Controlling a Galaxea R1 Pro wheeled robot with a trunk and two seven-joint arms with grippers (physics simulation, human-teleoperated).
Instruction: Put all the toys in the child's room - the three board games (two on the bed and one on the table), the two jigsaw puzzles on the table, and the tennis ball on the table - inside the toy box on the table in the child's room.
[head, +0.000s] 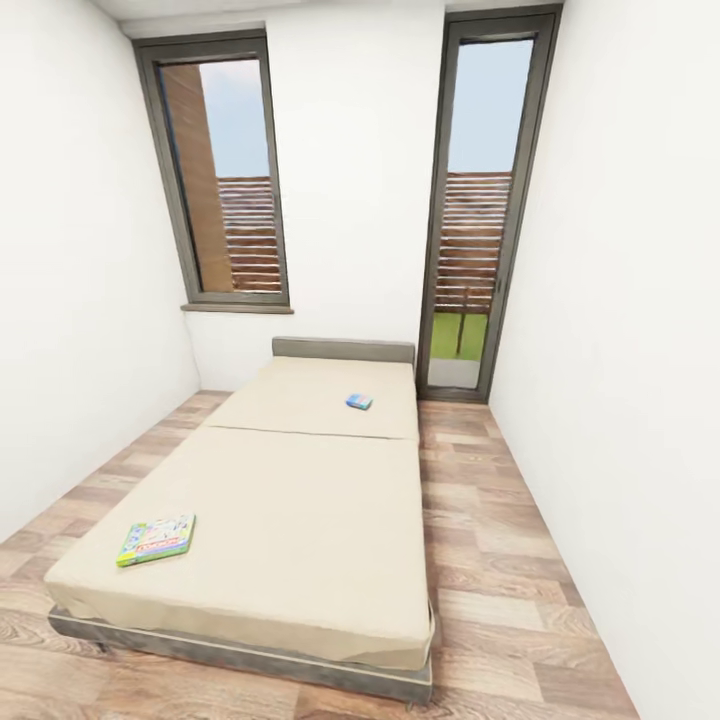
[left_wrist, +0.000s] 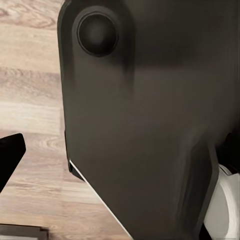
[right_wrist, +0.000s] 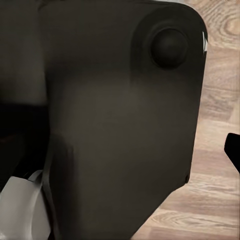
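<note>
On the bed, two board games are seen: lower left and centre.
Both wrist views are blocked by dark robot body; gripper states cannot be told.

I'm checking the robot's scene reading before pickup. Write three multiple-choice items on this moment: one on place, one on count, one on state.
1. Where does the larger board game lie on the bed?
A. near the foot corner, at the head view's left
B. against the headboard
C. on the floor

2. How many board games lie on the bed?
A. one
B. two
C. three

3. How does the small blue board game rest?
A. standing on edge
B. flat on the mattress
C. hanging over the side

Answers:
1. A, it sits by the near left corner of the mattress.
2. B, the larger green-edged one and the small blue one.
3. B, it lies flat on the far mattress part, near the headboard.
</note>
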